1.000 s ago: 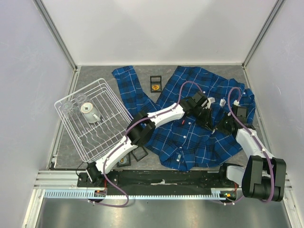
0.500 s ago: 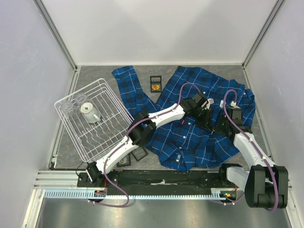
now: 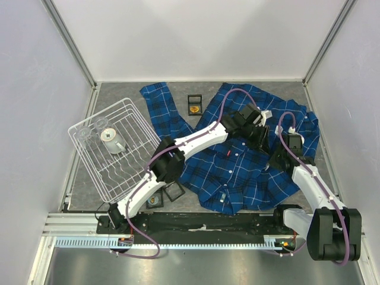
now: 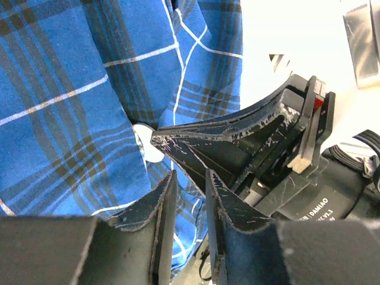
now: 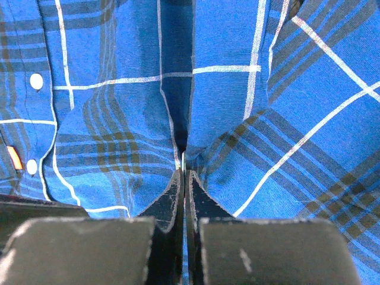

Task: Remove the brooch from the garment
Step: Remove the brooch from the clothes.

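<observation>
Two grippers hung close together over the garment (image 3: pixel 237 172), which lay spread on the grey table (image 3: pixel 119 95). I saw my right gripper (image 5: pixel 184 173) pinched shut on a fabric fold. My left gripper (image 4: pixel 189 175) stood slightly parted and empty. A small white disc (image 4: pixel 144 142), maybe the brooch, lay just ahead-left of its tips, but I couldn't confirm that. Room between the arms was tight.

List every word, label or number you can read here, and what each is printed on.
"DAMIAO": white print on the black motor housing behind the right gripper, left wrist view; the letters before it and the line below are too blurred to read.
Orange tag on the garment, right wrist view: nothing legible.
Top view: no readable text.
</observation>
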`<action>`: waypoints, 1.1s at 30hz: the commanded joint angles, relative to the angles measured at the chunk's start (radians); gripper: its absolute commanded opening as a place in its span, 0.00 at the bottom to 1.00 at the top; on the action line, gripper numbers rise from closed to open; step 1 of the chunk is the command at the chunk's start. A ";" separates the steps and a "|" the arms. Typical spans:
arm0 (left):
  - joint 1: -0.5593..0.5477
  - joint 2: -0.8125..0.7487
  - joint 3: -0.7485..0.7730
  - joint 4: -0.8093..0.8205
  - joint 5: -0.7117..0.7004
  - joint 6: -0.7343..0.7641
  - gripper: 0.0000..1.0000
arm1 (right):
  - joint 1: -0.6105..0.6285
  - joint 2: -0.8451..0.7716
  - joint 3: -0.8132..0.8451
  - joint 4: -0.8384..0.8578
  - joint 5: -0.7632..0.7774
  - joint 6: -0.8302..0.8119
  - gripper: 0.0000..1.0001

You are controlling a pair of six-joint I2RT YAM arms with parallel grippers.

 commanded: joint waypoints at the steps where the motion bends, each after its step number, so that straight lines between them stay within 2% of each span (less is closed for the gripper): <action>1: -0.004 -0.059 -0.062 0.017 0.018 0.055 0.32 | 0.004 -0.031 0.028 -0.006 0.017 -0.020 0.00; 4: -0.007 -0.033 -0.073 0.023 0.053 0.063 0.28 | 0.002 -0.032 0.019 0.020 -0.013 -0.033 0.00; 9: -0.010 0.019 -0.079 0.049 0.075 0.043 0.22 | -0.076 0.002 0.015 0.038 -0.151 -0.047 0.00; 12: -0.012 0.059 -0.047 0.051 0.089 0.014 0.20 | -0.096 0.006 0.018 0.040 -0.177 -0.047 0.00; 33: -0.021 0.148 0.011 0.086 0.107 -0.089 0.22 | -0.117 0.037 0.008 0.040 -0.271 -0.027 0.00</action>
